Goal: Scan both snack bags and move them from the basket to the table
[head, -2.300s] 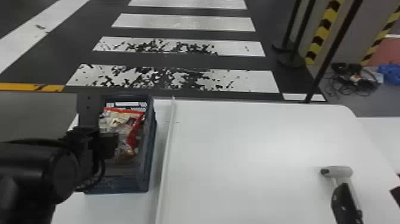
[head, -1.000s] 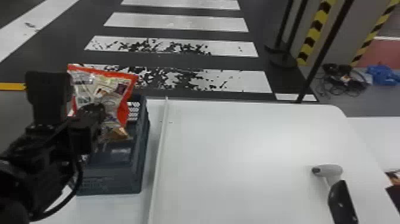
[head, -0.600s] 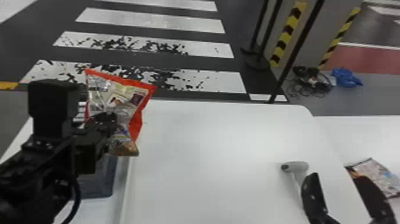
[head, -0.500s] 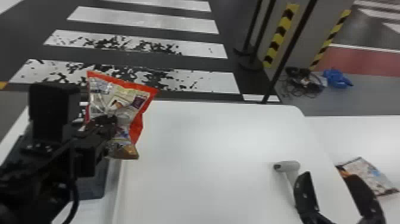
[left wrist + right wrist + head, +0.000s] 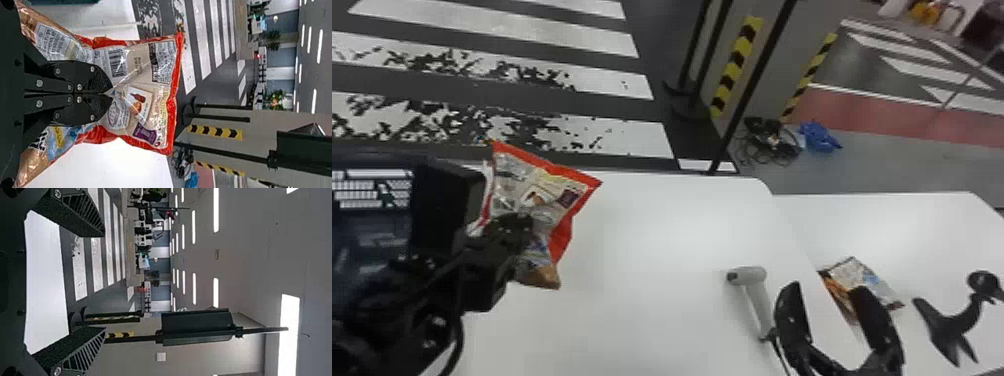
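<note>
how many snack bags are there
2: one snack bag in the left fingers, another snack bag on the right-hand table. More might be hidden in the basket.

The red-edged snack bag bears a barcode and small print, none legible.

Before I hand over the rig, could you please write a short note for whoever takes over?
Left gripper: shut on the red-edged plastic snack bag, over the main white table, right of the dark blue plastic basket.
Right gripper: open and empty, near the grey handheld scanner on that table.
Done: the orange, white and light blue snack bag lies on the white table farther right; the red-edged bag is out of the basket.
Left: set down the red-edged bag. I can't tell whether either bag is scanned, so check first.
</note>
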You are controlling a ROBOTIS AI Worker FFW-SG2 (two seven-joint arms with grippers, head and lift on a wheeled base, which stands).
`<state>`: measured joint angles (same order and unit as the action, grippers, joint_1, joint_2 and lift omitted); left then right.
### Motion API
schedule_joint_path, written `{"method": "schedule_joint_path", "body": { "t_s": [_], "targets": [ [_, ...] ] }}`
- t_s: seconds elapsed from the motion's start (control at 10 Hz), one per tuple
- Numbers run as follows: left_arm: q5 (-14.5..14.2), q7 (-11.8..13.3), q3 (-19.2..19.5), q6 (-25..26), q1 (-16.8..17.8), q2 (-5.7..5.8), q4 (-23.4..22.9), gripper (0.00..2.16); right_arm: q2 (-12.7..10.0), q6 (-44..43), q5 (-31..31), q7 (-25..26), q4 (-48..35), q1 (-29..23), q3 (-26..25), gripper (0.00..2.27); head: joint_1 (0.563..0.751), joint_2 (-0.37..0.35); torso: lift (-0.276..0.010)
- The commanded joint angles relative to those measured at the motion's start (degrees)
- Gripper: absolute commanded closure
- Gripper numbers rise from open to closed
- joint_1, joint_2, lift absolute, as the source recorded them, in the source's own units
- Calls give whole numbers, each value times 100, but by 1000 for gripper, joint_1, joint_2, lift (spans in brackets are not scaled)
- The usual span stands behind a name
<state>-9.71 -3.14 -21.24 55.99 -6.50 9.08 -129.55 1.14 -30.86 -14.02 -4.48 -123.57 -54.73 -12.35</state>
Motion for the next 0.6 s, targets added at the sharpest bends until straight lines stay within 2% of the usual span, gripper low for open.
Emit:
{"method": "schedule_joint_path", "body": {
  "t_s": [0.0, 0.1, 0.3, 0.4, 0.5],
  "targets": [
    [-5, 306, -161, -611, 17, -20, 562, 1943, 0, 6, -13, 0, 0, 6, -49, 83, 695, -350, -98],
    [-13, 701, -170, -1015, 35, -90, 975, 1943, 0, 6, -13, 0, 0, 32, -66, 83, 695, -350, -98],
    [30, 1149, -319, -1068, 255, -169, 1705, 1943, 0, 77, -5, 0, -9, 59, -75, 83, 695, -350, -98],
    [312, 1396, -635, -927, 509, -169, 2091, 1943, 0, 94, -5, 0, -18, 59, -75, 83, 695, -350, -98],
    [567, 1510, -1022, -839, 685, -187, 2399, 1943, 0, 94, -5, 0, -26, 59, -75, 83, 695, -350, -98]
  ]
}}
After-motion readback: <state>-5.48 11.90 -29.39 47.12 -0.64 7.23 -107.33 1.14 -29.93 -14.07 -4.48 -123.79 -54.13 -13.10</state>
